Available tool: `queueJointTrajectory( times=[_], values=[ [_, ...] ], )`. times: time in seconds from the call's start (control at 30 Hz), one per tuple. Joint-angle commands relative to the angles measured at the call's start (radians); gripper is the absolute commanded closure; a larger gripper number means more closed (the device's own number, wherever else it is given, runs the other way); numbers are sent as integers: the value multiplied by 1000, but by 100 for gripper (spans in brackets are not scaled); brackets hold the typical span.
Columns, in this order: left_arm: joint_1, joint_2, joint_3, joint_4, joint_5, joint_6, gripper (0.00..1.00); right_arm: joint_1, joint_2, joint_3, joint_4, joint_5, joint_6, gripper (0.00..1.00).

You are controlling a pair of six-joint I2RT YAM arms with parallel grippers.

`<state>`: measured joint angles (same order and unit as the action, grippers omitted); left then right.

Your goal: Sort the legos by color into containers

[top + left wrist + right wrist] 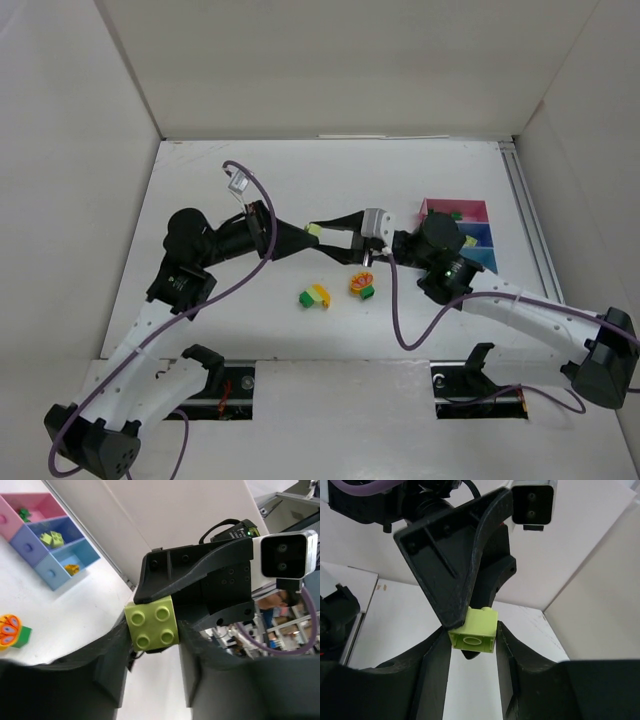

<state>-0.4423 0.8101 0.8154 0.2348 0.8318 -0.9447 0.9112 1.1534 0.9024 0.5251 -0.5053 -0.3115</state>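
Where the two arms meet above the middle of the white surface [300, 175], one pale yellow-green brick [151, 626] hangs between them, lifted clear of it. The left jaws are opening around this brick, and its four studs face the left wrist camera. The right jaws grip it from the other direction, one finger on either side in the right wrist view. Off to the right sit the three containers, joined in one row. The pink tray [42, 504] holds one dark green piece [23, 514], the dark blue tray [25, 542] holds two pale yellow-green bricks [52, 538], and the light blue tray [50, 572] holds one orange-yellow piece [72, 569]. Two clumps lie loose on the surface, nearer the arm bases than the held brick. One is a green, yellow and pale green clump [315, 296]. The other, to its right, is an orange piece with a dark green brick attached [361, 284]. The two clumps are near each other but apart, and both lie well away from the trays.
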Motion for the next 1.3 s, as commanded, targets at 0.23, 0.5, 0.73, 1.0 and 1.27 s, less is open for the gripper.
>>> queueJointTrajectory(
  times=[0.23, 0.5, 0.73, 1.0, 1.27],
  values=[
    [1, -34, 14, -28, 0, 52, 0, 5, -8, 69, -23, 140, 28, 94],
    [1, -54, 145, -425, -416, 230, 0, -79, -58, 64, -327, 467, 83, 95],
    [1, -23, 197, -684, -804, 265, 0, -392, -136, 24, -644, 563, 230, 94],
    [1, 144, 237, -629, -803, 302, 0, -697, -48, 46, -858, 627, 304, 94],
    [1, 198, 260, -583, -812, 334, 0, -818, 158, 162, -881, 677, 309, 95]
  ],
)
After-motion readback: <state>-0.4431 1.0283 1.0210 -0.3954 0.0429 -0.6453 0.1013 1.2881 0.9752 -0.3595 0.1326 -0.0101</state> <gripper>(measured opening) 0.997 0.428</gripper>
